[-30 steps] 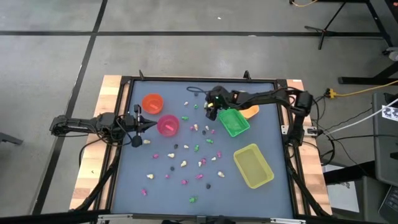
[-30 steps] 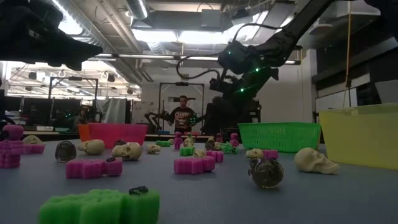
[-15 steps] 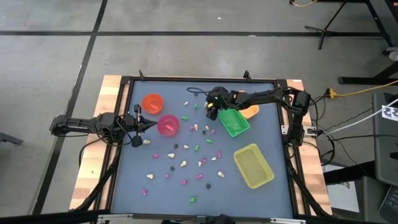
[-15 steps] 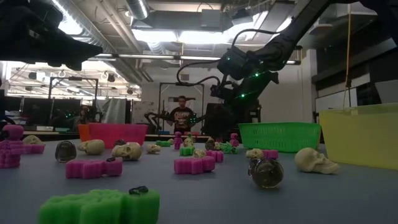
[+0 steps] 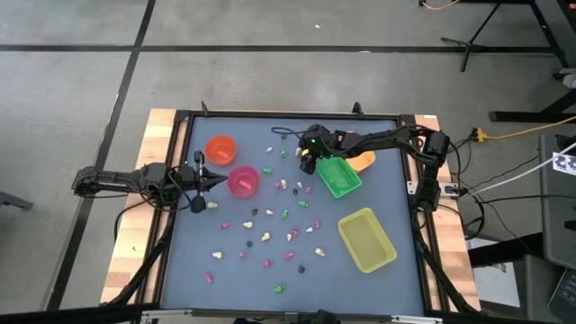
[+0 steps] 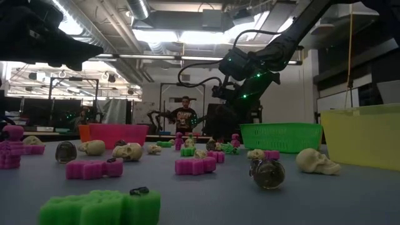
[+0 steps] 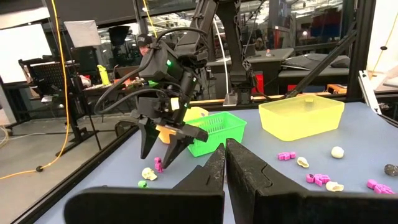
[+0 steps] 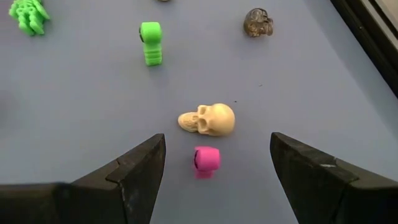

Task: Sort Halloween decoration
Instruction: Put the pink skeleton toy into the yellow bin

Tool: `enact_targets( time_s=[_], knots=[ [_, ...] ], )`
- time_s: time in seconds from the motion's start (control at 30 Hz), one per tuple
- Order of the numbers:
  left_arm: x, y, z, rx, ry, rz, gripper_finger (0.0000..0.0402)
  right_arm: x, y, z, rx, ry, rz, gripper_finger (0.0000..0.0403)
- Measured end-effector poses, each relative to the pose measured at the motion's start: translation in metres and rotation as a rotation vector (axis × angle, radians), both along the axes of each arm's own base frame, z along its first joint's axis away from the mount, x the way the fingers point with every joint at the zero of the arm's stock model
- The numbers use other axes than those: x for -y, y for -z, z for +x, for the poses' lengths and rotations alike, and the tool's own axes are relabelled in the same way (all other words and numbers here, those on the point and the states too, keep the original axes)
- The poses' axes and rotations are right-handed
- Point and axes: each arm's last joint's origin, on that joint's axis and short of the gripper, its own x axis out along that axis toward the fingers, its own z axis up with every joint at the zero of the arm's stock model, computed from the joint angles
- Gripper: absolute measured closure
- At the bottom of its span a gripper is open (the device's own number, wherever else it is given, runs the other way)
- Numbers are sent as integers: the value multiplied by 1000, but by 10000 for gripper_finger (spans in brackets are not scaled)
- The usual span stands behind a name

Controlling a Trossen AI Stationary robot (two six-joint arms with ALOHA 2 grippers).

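Many tiny pink, green, cream and dark trinkets (image 5: 270, 236) lie scattered on the blue table top. My right gripper (image 5: 306, 166) hovers open near the far edge, beside the green tray (image 5: 340, 177). In the right wrist view its fingers (image 8: 142, 169) stand apart above a cream skull (image 8: 208, 119) and a pink trinket (image 8: 206, 160) without touching either. A green trinket (image 8: 150, 42) and a dark skull (image 8: 258, 22) lie farther off. My left gripper (image 5: 216, 180) waits shut and level at the left edge, beside the pink cup (image 5: 243, 181).
An orange cup (image 5: 221, 148) stands behind the pink cup. A yellow tray (image 5: 366, 239) sits at the right. An orange tray (image 5: 364, 162) lies partly under my right arm. The black table frame (image 5: 288, 115) borders the top. A person (image 6: 183, 115) stands in the room beyond.
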Motion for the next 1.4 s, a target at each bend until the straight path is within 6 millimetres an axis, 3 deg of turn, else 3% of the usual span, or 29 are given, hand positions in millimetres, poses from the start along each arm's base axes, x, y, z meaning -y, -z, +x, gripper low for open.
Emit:
enact_targets(
  time_s=[0.13,0.67,1.4],
  knots=[
    [0,0,0,0,0,0,401,-1,0,0,1,-32,6,129],
    [0,0,0,0,0,0,401,-1,0,0,0,-34,4,265],
    [0,0,0,0,0,0,401,-1,0,0,2,-34,3,353]
  ],
)
